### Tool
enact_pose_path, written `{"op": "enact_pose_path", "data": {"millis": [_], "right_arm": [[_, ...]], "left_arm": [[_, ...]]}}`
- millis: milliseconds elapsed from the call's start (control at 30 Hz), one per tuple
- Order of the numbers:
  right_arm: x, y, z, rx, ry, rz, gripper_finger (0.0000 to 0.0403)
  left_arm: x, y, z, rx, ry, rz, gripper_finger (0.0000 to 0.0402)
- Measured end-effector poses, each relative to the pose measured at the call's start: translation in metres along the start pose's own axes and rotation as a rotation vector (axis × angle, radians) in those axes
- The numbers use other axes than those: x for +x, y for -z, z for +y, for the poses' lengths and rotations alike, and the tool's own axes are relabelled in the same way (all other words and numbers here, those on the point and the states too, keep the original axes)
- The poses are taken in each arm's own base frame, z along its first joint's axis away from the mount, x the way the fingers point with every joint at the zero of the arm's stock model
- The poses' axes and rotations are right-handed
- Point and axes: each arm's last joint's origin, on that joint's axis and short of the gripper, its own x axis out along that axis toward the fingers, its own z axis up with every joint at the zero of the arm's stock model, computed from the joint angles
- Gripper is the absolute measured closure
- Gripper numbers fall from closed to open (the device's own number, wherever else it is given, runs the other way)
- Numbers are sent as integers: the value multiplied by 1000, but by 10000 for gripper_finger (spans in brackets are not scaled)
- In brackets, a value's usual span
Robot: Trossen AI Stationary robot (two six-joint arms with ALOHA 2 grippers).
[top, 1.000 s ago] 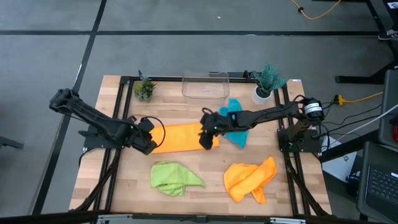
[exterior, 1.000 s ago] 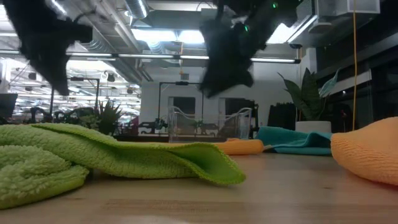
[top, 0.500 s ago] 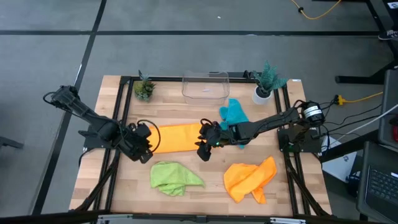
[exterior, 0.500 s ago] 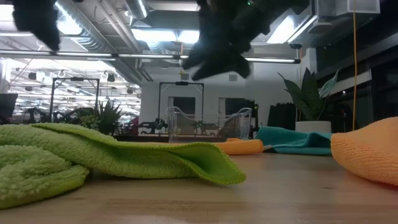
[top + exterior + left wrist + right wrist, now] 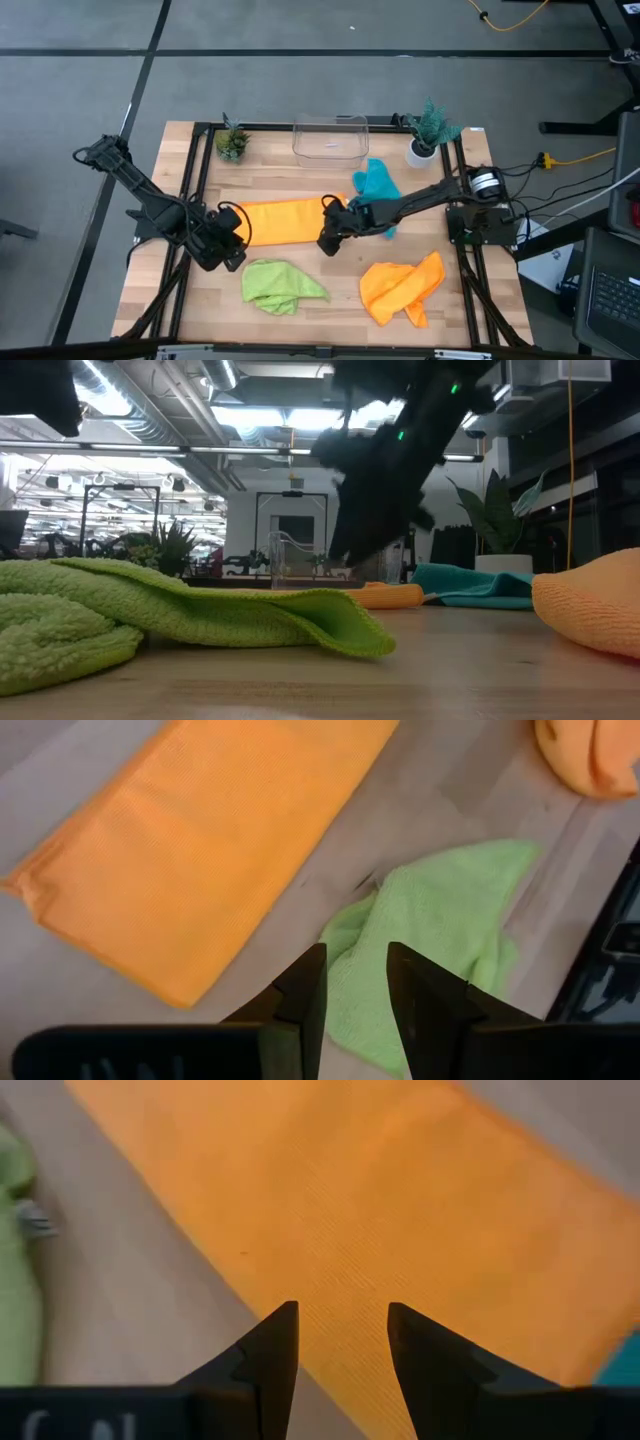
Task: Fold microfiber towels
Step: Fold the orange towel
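- Towels are spread across the wooden table [image 5: 330, 305]: a folded orange towel [image 5: 285, 220] lies flat as a long strip in the middle, with both arms working at its ends.
- Left gripper [image 5: 232, 240] sits just off that strip's left end, at the near corner; in its wrist view the two dark fingers [image 5: 300, 995] stand slightly apart with nothing between them, above the lime green towel [image 5: 430, 940] and beside the folded orange towel [image 5: 200, 850].
- Right gripper [image 5: 330, 238] hangs over the strip's right end at its near edge; its wrist view shows the fingers [image 5: 270, 1355] parted, empty, with the orange cloth [image 5: 400, 1220] filling the view below.
- Lime green towel [image 5: 280, 283] lies crumpled on the near side of the table, left of centre, close below the strip; in the low view it fills the left foreground [image 5: 170, 610].
- A second orange towel [image 5: 402, 288] sits bunched on the near right side, well apart from the green one.
- Teal-blue towel [image 5: 376, 185] lies rumpled by the strip's far right end, partly under the right arm.
- At the far edge stand a clear plastic bin [image 5: 330, 138] and two small potted plants [image 5: 232, 142] [image 5: 428, 128], one at each side of it.
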Motion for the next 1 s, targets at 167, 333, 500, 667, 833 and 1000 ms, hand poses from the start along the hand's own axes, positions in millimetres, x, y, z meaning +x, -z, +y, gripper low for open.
{"op": "enact_pose_path", "data": {"millis": [167, 333, 500, 667, 833, 1000], "right_arm": [[18, -1, -8, 85, 34, 12, 245], [34, -3, -21, 32, 55, 49, 245], [42, -17, -36, -2, 48, 45, 245], [49, -37, -57, -38, 48, -7, 245], [56, -56, -78, -56, 56, -71, 245], [52, -70, -87, 35, -5, -70, 245]], "left_arm": [[0, 0, 0, -15, 2, -4, 302], [0, 0, 0, -16, 3, -5, 302], [0, 0, 0, -13, 2, -6, 302], [0, 0, 1, -4, -8, -5, 302], [0, 0, 2, 5, -20, -17, 302], [0, -1, 2, 8, -28, -31, 302]]}}
